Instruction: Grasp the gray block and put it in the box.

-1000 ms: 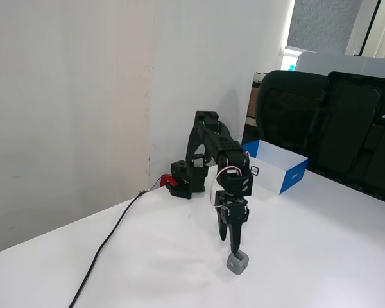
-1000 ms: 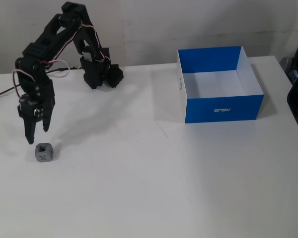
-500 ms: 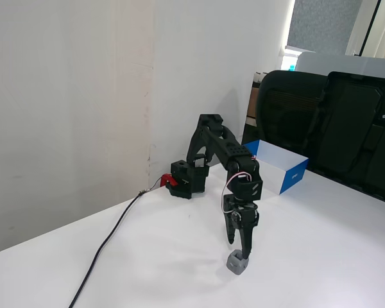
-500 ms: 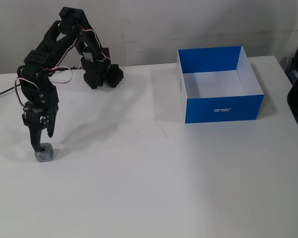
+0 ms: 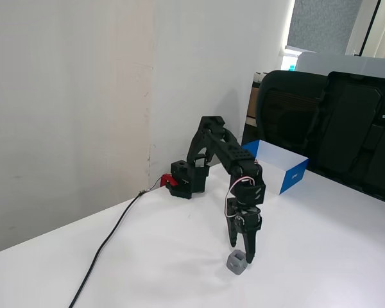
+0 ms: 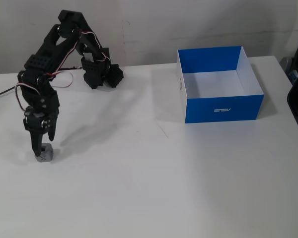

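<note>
Now gripper (image 6: 39,150) astride gray block (image 6: 44,154) (near table (image 6: 154,198) edge).

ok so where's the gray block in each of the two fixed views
A fixed view: the gray block sits bottom centre on the white table, between the gripper fingertips.
A fixed view: the gray block sits at far left, mid-height, under the gripper.
Shared landmark: the box, blue outside, lies across the table from the block.

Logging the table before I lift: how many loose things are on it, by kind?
gray block: 1, on the table at the tips of the gripper
blue box: 1, nothing visible inside
Total: 2
</note>
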